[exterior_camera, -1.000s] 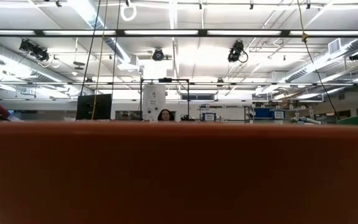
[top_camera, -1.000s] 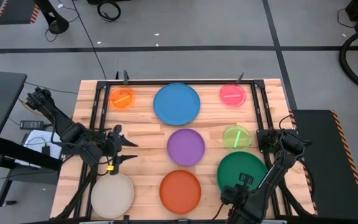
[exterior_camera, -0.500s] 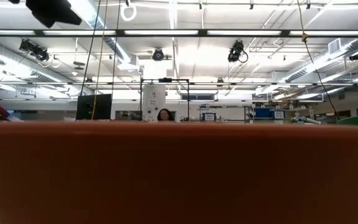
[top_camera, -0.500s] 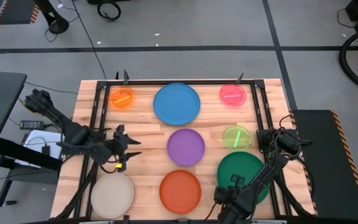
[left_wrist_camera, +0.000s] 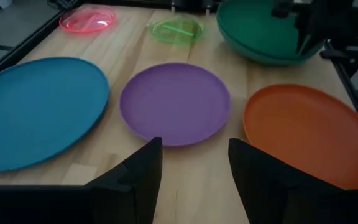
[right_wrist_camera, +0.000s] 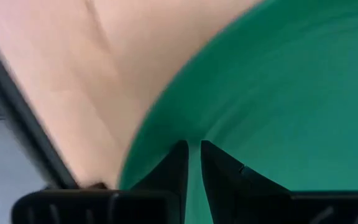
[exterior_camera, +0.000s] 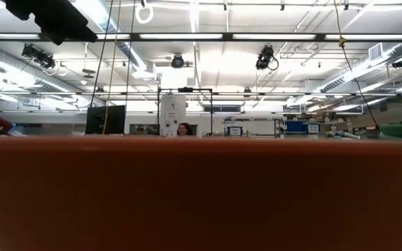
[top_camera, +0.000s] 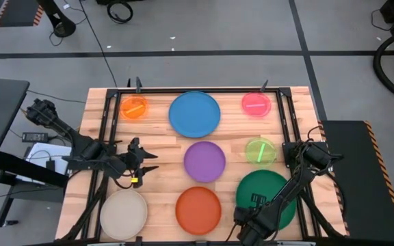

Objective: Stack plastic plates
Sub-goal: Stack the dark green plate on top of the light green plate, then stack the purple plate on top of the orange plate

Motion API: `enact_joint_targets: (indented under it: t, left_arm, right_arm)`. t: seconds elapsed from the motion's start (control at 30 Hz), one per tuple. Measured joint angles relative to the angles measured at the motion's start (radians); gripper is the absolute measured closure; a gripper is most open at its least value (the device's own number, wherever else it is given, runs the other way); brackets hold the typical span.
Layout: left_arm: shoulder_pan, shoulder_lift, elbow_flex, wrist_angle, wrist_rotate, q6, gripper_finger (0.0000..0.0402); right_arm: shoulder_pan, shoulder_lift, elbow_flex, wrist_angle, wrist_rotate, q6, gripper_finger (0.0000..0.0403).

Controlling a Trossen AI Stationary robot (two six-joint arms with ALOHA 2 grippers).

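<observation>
On the table in the high view lie a large blue plate [top_camera: 194, 114], small translucent orange [top_camera: 134, 107], pink [top_camera: 256, 103] and lime [top_camera: 260, 151] plates, and medium purple [top_camera: 204, 161], orange-red [top_camera: 198, 210] and cream [top_camera: 123, 214] plates. The dark green plate [top_camera: 272, 191] sits at the near right; in the left wrist view a second greenish rim [left_wrist_camera: 260, 57] shows just under it. My left gripper [top_camera: 150, 162] hovers open left of the purple plate [left_wrist_camera: 174, 102]. My right gripper [right_wrist_camera: 193, 163] is shut on the green plate at its near-left rim. My right gripper pinches the dark green plate's rim [right_wrist_camera: 166, 134] between its two fingers, at the plate's near-left edge [top_camera: 241, 208]. The fingers come in low from the table's near side. In the left wrist view the plate [left_wrist_camera: 266, 28] looks tilted, with this side raised.
Black frame rails [top_camera: 104, 137] run along the table's left, right and far sides. The orange-red plate [exterior_camera: 201, 195] fills the lower half of the low view. A person [exterior_camera: 185, 129] sits far back in the room. Bare wood shows between the plates.
My left gripper has moved toward the table's right, closer to the purple plate, staying open. My right gripper has shifted left along the near edge with the green plate's rim, and the plate has moved slightly with it.
</observation>
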Motion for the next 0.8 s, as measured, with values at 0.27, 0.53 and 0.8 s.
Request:
enact_joint_targets:
  t: [0.27,0.53,0.8]
  left_arm:
    - [0.007,0.0,0.0,0.05,0.044,0.015,0.0213]
    - [0.06,0.02,0.0,0.136,0.039,0.109,0.0214]
    - [0.026,0.126,0.0,0.289,0.117,0.109,0.0214]
  right_arm:
    - [-0.006,-0.074,0.078,-0.215,0.059,-0.031,0.035]
    - [-0.062,-0.196,0.078,-0.211,0.46,-0.202,0.0347]
    - [-0.156,-0.217,0.045,0.046,0.579,-0.565,0.0303]
